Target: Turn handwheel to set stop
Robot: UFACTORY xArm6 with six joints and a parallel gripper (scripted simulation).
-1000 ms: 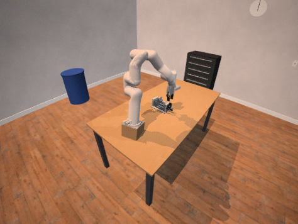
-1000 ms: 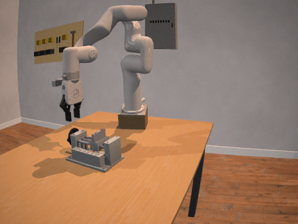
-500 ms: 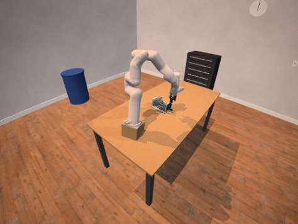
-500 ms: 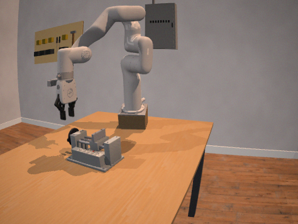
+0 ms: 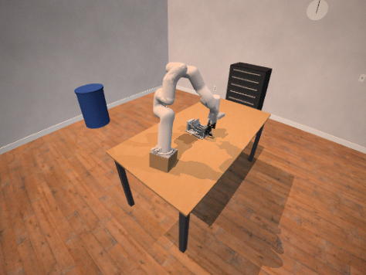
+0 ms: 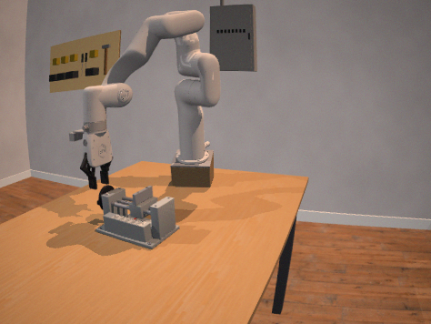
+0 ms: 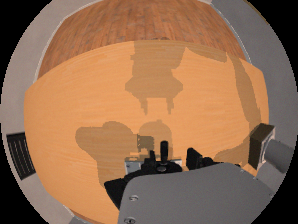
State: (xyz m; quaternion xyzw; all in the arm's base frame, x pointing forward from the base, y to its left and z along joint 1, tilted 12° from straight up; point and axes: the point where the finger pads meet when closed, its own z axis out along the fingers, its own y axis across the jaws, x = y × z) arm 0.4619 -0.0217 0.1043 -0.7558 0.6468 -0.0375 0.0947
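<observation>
A small grey stop fixture (image 6: 137,217) sits on the wooden table (image 6: 150,246), with two end blocks, rails and a sliding stop between them. Its black handwheel (image 6: 105,191) is at the left end in the exterior view. The fixture also shows in the top view (image 5: 198,128). My gripper (image 6: 98,181) hangs just above the handwheel, fingers pointing down, half open with nothing between them. In the wrist view the dark fingers and the handwheel sit at the lower edge, partly hidden by the gripper body. The pointer's scale is too small to read.
The arm's base stands on a brown block (image 6: 192,172) on the table. A black drawer cabinet (image 5: 248,84) stands beyond the table's far end. A blue barrel (image 5: 92,105) stands on the floor to the left. A grey box (image 6: 233,37) hangs on the wall.
</observation>
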